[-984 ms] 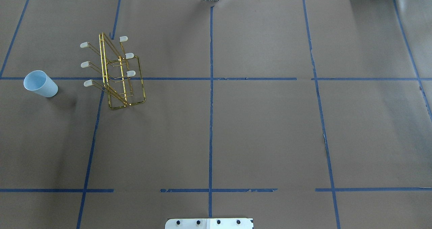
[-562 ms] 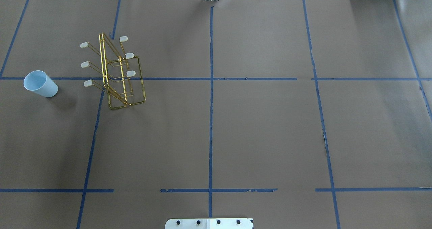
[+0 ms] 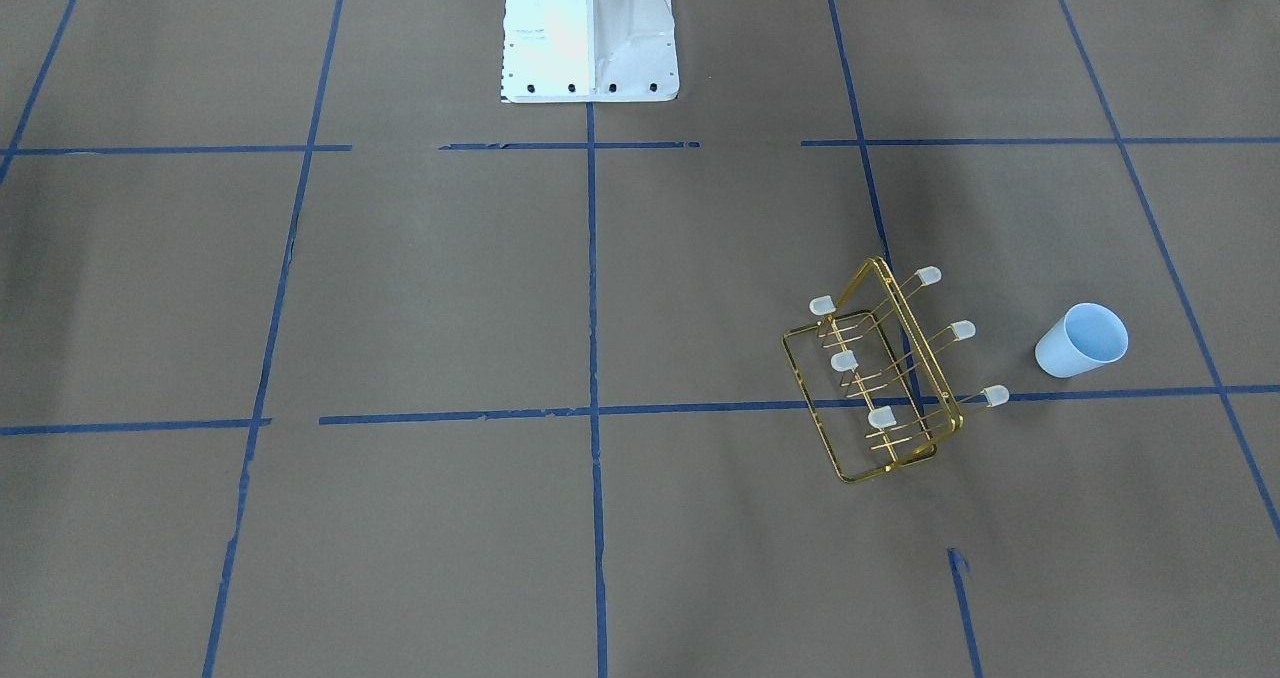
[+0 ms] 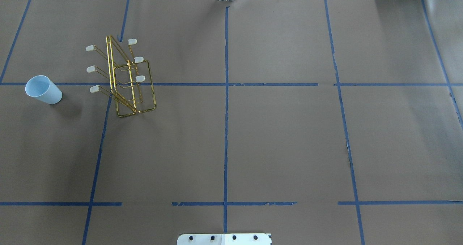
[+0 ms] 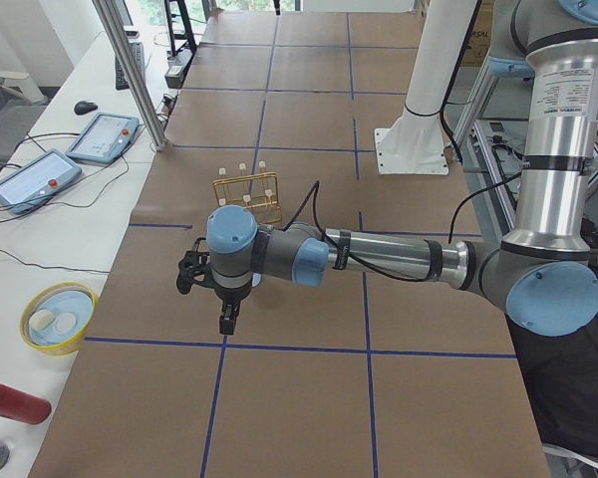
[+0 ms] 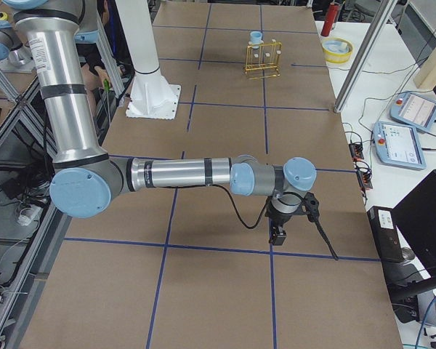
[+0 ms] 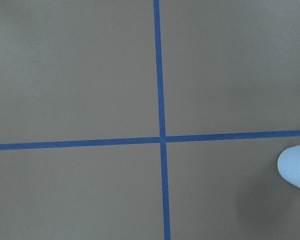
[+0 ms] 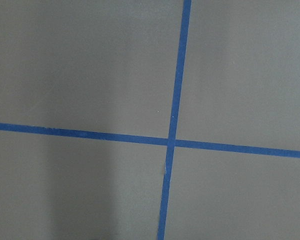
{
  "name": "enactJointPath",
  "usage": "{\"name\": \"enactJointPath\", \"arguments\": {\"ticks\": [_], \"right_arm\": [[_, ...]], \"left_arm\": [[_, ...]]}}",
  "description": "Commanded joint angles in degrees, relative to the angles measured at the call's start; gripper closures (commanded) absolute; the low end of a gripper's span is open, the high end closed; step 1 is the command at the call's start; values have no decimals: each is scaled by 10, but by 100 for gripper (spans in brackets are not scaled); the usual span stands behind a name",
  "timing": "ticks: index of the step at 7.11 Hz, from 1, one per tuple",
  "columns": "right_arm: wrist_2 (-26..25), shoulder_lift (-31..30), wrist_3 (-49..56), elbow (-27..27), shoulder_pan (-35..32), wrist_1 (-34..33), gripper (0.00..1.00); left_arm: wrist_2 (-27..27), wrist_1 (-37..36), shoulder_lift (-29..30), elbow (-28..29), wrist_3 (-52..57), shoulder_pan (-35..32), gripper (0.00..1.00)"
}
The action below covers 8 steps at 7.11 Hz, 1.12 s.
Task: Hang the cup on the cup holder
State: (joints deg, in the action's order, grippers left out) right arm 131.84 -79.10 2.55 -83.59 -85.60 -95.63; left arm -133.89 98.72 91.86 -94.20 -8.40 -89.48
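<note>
Cup [image 4: 43, 89] stands mouth up on the tabletop [image 4: 253, 136] at far left of the overhead view, the cup holder [image 4: 123, 78] apart at its 3 o'clock. We would ease the left hand [image 5: 225, 319] over the rim, pinch one wall, then invert it onto a prong [image 4: 94, 89]. Left hand and right hand [image 6: 277, 234] hang pointing down from outstretched arms; fingers apart or together, we cannot tell.

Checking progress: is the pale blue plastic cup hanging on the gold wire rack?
No, the cup sits on the table, apart from the rack.
</note>
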Motion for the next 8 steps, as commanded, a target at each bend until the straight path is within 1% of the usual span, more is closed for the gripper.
{"name": "enactJointPath", "arguments": {"ticks": [1,2,3,4,6,7,8], "right_arm": [[0,0,0,0,0,0,0],[0,0,-1,0,0,0,0],[0,0,-1,0,0,0,0],[0,0,0,0,0,0,0],[0,0,0,0,0,0,0],[0,0,0,0,0,0,0],[0,0,0,0,0,0,0]], "left_arm": [[1,33,4,-6,-46,2,0],[3,68,3,-18,-94,12,0],[13,101,0,-38,-159,38,0],[51,139,-8,-63,-226,67,0],[120,251,-36,-90,-337,117,0],[159,322,-47,-93,-361,152,0],[219,392,-58,-94,-363,196,0]]}}
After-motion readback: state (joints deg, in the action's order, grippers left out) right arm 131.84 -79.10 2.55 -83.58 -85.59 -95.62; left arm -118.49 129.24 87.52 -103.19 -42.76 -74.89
